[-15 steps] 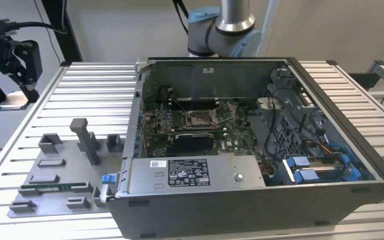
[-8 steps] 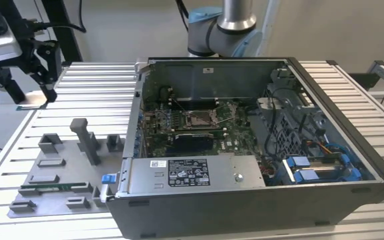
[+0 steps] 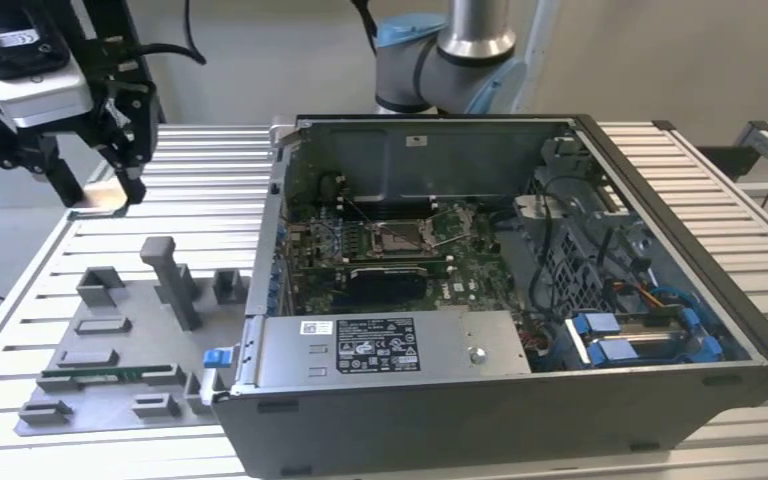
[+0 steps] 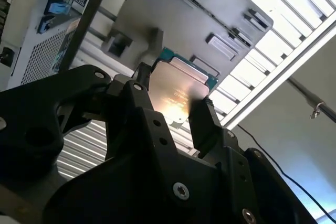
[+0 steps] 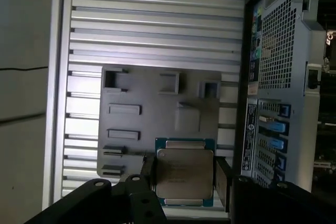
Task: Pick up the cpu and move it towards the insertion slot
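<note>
**Gripper** (image 3: pixel 97 192): upper left of the exterior frame, raised clear above the slatted table (image 3: pixel 197 180). Its fingers (image 5: pixel 149 174) are drawn in against two opposite edges of the cpu (image 5: pixel 185 170), about a chip's width apart and holding nothing else.

**Cpu**: held between the fingers, off every surface. Both wrist views show its silvery top face on, with a teal-green rim at the free edges. In the exterior view it is a pale tan sliver at the fingertips.

**Insertion slot** (image 3: pixel 399 237): frame centre of the exterior view, on the board inside the open computer case (image 3: pixel 518 330). It has a silver frame and a tan centre.

**Governing relation**: the slot lies to the right of the held cpu and lower in the exterior frame, well apart from it, with the case's near side wall between them.

**Fixture plate** (image 3: pixel 104 335): lower left of the exterior frame, beside the case. A green memory stick (image 3: pixel 104 375) lies in it.
</note>
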`<state>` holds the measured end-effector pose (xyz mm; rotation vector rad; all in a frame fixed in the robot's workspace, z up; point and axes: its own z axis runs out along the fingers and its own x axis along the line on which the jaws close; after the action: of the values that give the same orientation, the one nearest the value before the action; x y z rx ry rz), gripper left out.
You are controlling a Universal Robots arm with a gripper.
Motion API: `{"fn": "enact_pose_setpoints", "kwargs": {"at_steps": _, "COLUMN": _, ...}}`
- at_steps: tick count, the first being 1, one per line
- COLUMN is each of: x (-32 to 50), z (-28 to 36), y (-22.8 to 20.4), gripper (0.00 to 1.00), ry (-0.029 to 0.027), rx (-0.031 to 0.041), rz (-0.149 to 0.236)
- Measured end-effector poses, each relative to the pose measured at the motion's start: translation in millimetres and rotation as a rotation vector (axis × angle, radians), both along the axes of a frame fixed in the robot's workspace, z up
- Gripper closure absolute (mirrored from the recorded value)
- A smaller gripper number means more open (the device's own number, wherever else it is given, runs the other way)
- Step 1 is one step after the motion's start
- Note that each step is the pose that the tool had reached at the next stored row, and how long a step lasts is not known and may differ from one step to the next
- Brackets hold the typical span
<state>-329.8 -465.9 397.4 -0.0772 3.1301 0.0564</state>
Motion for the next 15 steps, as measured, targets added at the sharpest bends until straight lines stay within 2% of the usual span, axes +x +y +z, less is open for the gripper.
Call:
{"fn": "enact_pose_setpoints", "kwargs": {"at_steps": 3, "x": 10.2, "z": 0.0, "y": 0.0, "gripper": 1.0, "ry": 0.0, "rx": 0.0001, "rz": 0.0}}
{"fn": "enact_pose_setpoints", "kwargs": {"at_steps": 10, "x": 13.5, "z": 0.0, "y": 0.0, "gripper": 1.0, "ry": 0.0016, "rx": 0.0001, "rz": 0.0}}
{"fn": "enact_pose_setpoints", "kwargs": {"at_steps": 15, "x": 23.5, "z": 0.0, "y": 0.0, "gripper": 1.0, "ry": 0.0016, "rx": 0.0001, "rz": 0.0}}
